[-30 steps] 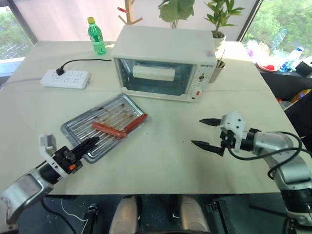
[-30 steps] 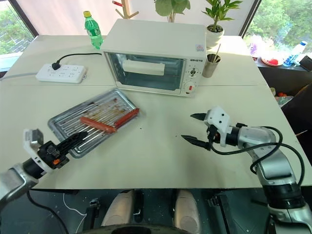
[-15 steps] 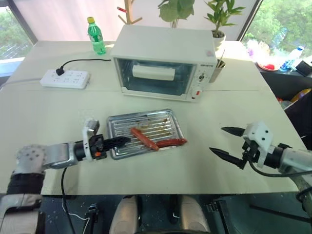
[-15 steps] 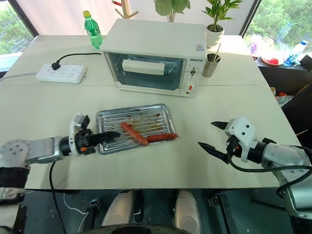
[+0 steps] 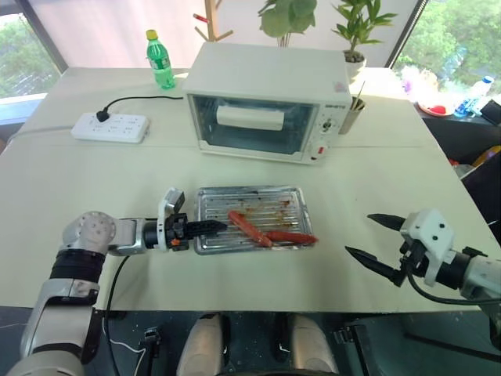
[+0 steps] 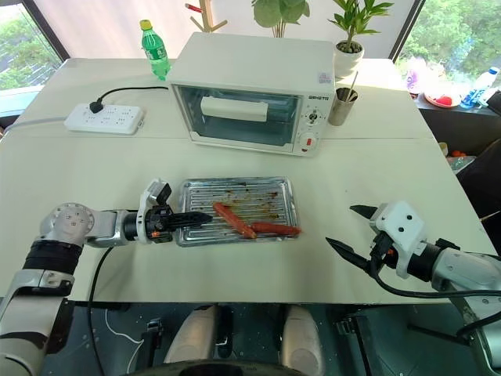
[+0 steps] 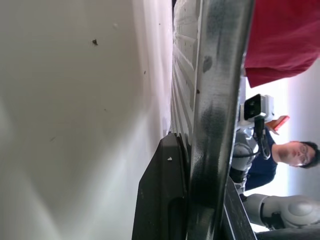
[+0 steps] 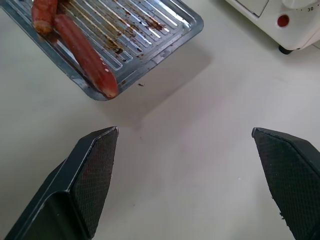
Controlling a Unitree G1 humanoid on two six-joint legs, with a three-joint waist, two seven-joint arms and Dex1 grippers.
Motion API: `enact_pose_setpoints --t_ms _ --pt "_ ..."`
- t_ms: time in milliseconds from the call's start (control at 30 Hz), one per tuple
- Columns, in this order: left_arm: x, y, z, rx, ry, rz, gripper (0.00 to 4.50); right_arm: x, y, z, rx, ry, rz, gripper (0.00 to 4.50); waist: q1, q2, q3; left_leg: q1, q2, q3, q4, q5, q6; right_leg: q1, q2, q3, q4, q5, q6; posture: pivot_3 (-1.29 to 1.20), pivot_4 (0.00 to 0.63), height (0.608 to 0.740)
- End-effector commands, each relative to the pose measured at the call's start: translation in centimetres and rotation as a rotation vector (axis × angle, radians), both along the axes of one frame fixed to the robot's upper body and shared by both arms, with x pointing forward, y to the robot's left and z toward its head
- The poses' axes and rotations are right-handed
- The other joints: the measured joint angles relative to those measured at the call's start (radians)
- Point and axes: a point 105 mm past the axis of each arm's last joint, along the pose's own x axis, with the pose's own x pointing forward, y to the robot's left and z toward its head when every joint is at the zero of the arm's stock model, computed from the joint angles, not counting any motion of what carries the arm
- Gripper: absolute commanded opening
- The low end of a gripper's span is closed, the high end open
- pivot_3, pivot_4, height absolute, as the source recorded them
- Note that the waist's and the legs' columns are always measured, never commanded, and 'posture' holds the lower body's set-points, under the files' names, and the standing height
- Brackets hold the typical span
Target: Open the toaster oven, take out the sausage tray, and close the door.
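Observation:
The sausage tray (image 5: 223, 205), silver and ribbed with grease marks, lies on the table in front of the toaster oven (image 5: 266, 78). Two reddish sausages (image 5: 249, 227) are in it, and one (image 8: 85, 57) lies across the near right rim. My left gripper (image 5: 207, 228) is shut on the tray's left rim (image 7: 220, 100), pointing right. My right gripper (image 5: 358, 234) hangs open and empty to the right of the tray, apart from it. The glass door (image 5: 252, 125) with its white bar handle stands shut.
A white power strip (image 5: 109, 127) and a green bottle (image 5: 162, 59) sit at the back left. A cup of sticks (image 5: 350, 113) and a potted plant (image 5: 354, 31) stand right of the oven. A person (image 7: 290, 152) is in the left wrist view.
My left gripper has swung the tray from a slant at the left to level in front of the oven. The right gripper has drawn back to the right, still open.

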Motion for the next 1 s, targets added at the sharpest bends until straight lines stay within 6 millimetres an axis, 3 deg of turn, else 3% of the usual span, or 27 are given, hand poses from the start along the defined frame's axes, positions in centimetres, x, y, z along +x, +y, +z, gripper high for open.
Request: enact_pose_setpoints --t_ms 33,300,500,700,833,1000 --pt "0.7 0.8 -1.4 0.066 0.005 0.047 0.59 0.1 0.3 1.3 0.005 -0.062 0.002 4.5 0.007 0.001 0.0 0.0 0.0 0.0 0.0 0.0 0.0 0.0 0.0 0.0 0.0 0.0 0.0 0.0 0.15 0.717" --pt "1.2 2.2 -1.9 0.138 -0.03 0.082 4.45 0.9 0.6 1.2 0.024 -0.079 -0.003 4.5 0.009 0.002 -0.002 0.0 0.001 0.0 0.0 0.0 0.0 0.0 0.002 0.0 0.0 0.0 0.0 0.0 0.15 0.717" --pt "0.2 6.0 -2.1 0.327 -0.139 0.125 4.45 1.7 1.0 1.0 0.032 -0.077 0.017 4.5 -0.014 0.002 -0.004 0.001 0.002 0.0 0.0 0.0 0.0 -0.001 0.004 0.0 0.0 0.0 0.0 0.0 0.15 0.717" --pt "-0.4 11.7 -2.0 0.693 -0.506 0.176 4.45 2.1 1.0 0.9 0.032 -0.039 0.072 4.5 -0.032 0.009 -0.009 0.003 0.007 -0.001 -0.003 0.0 0.0 -0.001 0.007 0.001 0.001 0.0 -0.002 0.0 0.15 0.717" --pt "-0.8 13.7 1.4 0.785 -0.731 0.147 4.45 2.4 0.7 1.6 0.048 -0.007 0.118 4.5 -0.039 0.01 -0.008 0.003 0.014 0.001 -0.004 0.0 -0.001 -0.002 0.011 0.001 -0.001 -0.001 -0.006 0.0 0.15 0.717" --pt "-1.2 12.1 9.3 0.762 -1.056 0.067 4.45 2.7 0.7 4.6 0.095 0.027 0.221 4.5 -0.021 0.008 -0.005 -0.004 0.016 0.002 -0.003 0.0 -0.001 -0.01 0.014 0.001 -0.001 0.001 -0.01 0.0 0.15 0.717"
